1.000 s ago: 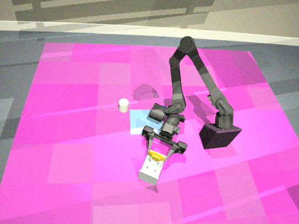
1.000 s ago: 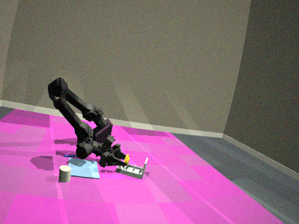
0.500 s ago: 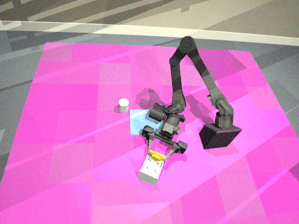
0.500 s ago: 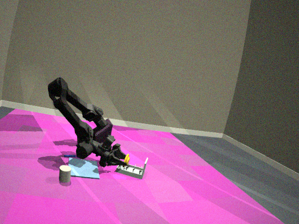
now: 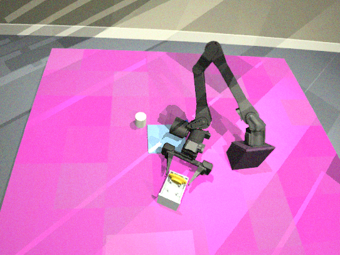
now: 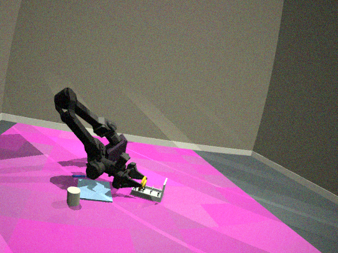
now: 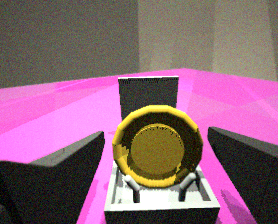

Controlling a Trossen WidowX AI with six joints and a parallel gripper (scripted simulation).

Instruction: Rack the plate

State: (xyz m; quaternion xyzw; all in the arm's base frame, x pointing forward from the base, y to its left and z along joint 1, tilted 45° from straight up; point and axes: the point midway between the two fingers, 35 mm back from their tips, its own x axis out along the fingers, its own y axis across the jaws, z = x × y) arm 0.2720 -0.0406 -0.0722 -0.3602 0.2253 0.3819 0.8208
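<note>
A: Pincer wide, nothing gripped. Plate?
B: Upright in the rack, at the end near the arm.
A: Next?
B: I'd back straight out, slowly, fingers spread evenly. Don't brush the rim. Check it stands alone, then clear the arm.

- The arm is bending sharply at its raised elbow, its forearm slanting down toward the bench.
- The gripper is reaching low.
- Its fingers are standing wide apart, gripping nothing.
</note>
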